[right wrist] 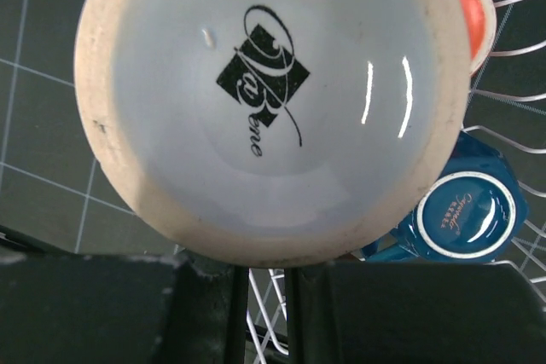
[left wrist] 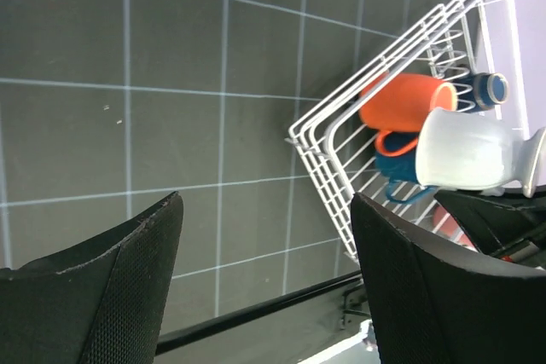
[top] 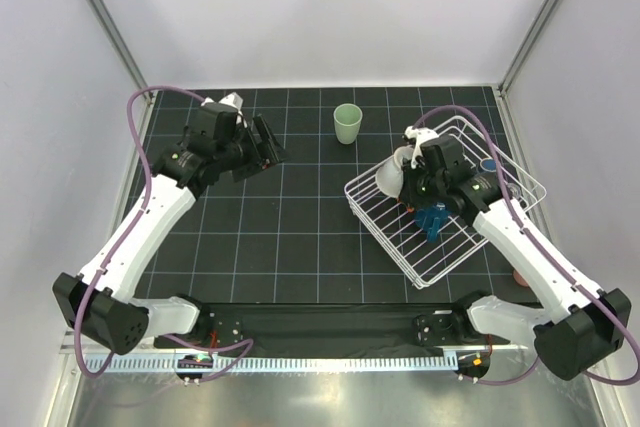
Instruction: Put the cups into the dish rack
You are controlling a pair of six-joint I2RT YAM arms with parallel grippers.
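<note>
The white wire dish rack (top: 392, 230) sits at the right, turned at an angle. Inside it lie a blue mug (top: 433, 219), a navy cup (top: 488, 164) and, in the left wrist view, an orange mug (left wrist: 405, 101). My right gripper (top: 408, 175) is shut on a white cup (top: 392, 176) and holds it over the rack's left corner. The cup's base (right wrist: 273, 100) fills the right wrist view, with the blue mug (right wrist: 465, 215) below it. A pale green tumbler (top: 347, 124) stands upright on the mat, far middle. My left gripper (top: 266, 143) is open and empty at the far left.
The left wrist view shows the rack (left wrist: 328, 164) from the side, with the white cup (left wrist: 465, 149) above it. A pinkish object (top: 520, 277) lies by the table's right edge, outside the rack. Grey walls enclose the black gridded mat (top: 300, 227).
</note>
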